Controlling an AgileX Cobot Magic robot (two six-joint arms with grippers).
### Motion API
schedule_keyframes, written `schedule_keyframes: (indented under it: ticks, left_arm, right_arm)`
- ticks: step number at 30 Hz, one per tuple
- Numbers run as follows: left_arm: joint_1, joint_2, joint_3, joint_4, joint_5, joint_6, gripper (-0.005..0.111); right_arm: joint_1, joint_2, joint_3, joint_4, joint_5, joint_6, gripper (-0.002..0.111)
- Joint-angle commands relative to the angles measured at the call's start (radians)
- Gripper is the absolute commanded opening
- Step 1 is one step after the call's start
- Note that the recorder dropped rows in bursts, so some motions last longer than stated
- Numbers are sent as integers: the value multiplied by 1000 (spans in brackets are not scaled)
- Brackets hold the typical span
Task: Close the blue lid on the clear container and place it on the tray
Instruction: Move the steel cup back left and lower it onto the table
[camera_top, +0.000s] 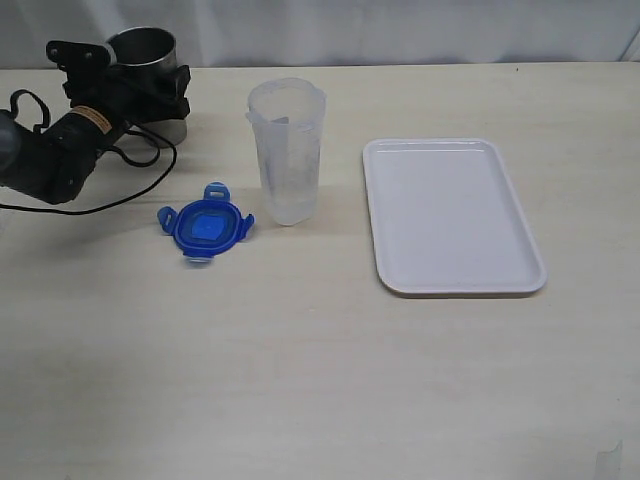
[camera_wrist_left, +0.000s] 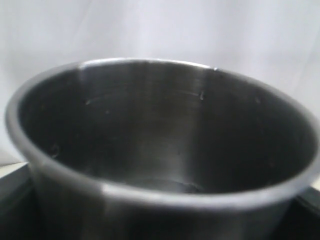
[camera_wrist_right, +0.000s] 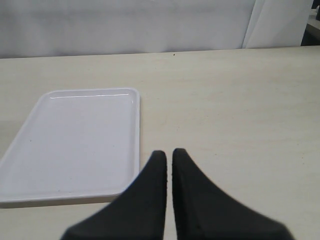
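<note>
Right end effector (camera_wrist_right: 169, 159) is clenched on nothing, hovering near the tray (camera_wrist_right: 75, 145), a flat, glossy white rectangle with rounded corners toward the surface's right edge. Left end effector (camera_top: 128, 78) is at the far left corner, jaws wide around the steel cup (camera_wrist_left: 165, 150). I can't tell whether they're pressing on it.

The clear container (camera_top: 287, 150) stands uncapped near the middle, and the blue lid (camera_top: 206, 229) lies flat just beside it, toward the left edge.

My worry is that tumbler. It's tall, tapered, thin translucent plastic, so an off-centre push when capping could tip it. The lid is thin and lies low on the surface, so it's hard to pinch. Its four snap tabs could catch on the rim and leave it seated crooked.
</note>
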Motion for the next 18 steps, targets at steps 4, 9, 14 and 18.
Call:
schedule_keyframes:
  ticks: [4, 9, 14, 18]
  left_arm:
    - [-8, -12, -11, -11, -34, -4, 6]
    - [-8, -12, -11, -11, -32, -5, 39]
    - [-8, -12, -11, -13, -32, -11, 87]
    - [-8, -12, -11, -13, -32, -40, 90]
  right_arm:
    - [-4, -5, 2, -1, -11, 1, 4]
    - [-4, -5, 2, -1, -11, 1, 4]
    - [-4, -5, 2, -1, -11, 1, 4]
    - [-4, -5, 2, -1, -11, 1, 4]
